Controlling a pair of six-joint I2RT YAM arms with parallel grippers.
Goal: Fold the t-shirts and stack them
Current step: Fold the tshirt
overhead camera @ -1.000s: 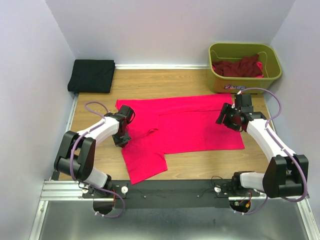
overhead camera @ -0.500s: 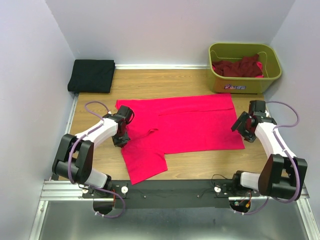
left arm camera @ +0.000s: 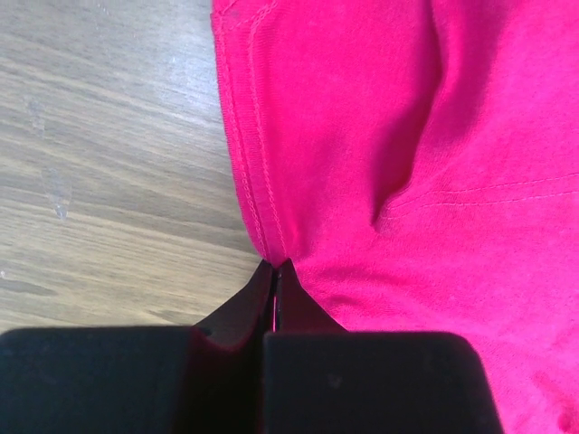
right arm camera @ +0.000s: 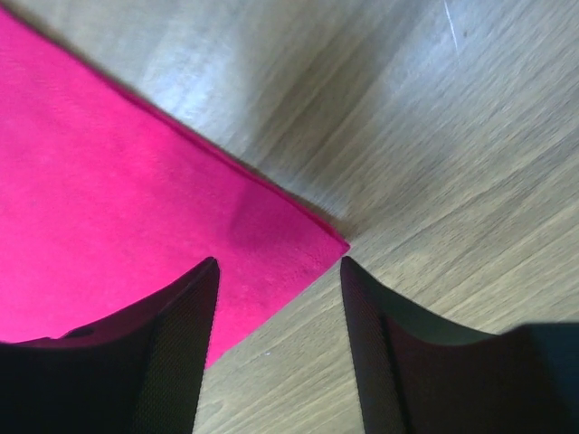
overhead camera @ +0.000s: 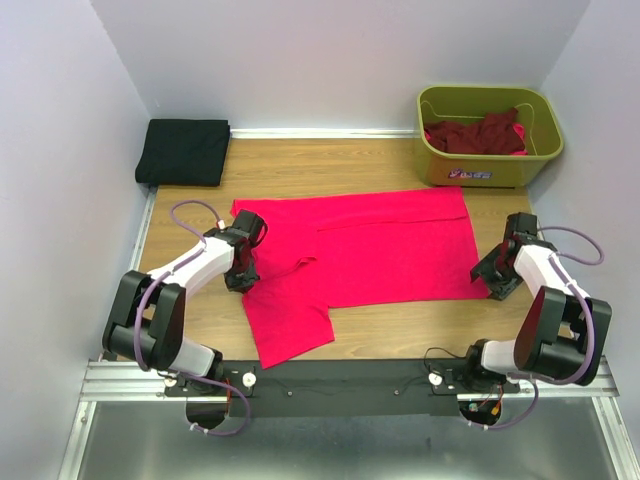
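Pink-red t-shirt (overhead camera: 380, 250), soft, smooth, double-stitched, flat on pale woodgrain table (overhead camera: 300, 162)

One bright pink-red t-shirt (overhead camera: 380, 245) lay spread over the middle of the worktop (overhead camera: 320, 160). One black t-shirt (overhead camera: 184, 151) sat folded at the far left corner. One olive-green tub (overhead camera: 440, 168) stood at the far right corner. It held a heap of dark maroon t-shirts (overhead camera: 478, 133), and how many could not be told. Two arms were mounted at the near edge, the left arm (overhead camera: 195, 262) and the right arm (overhead camera: 545, 268). Each carried one gripper, making two: the left gripper (overhead camera: 243, 282) and the right gripper (overhead camera: 497, 282).
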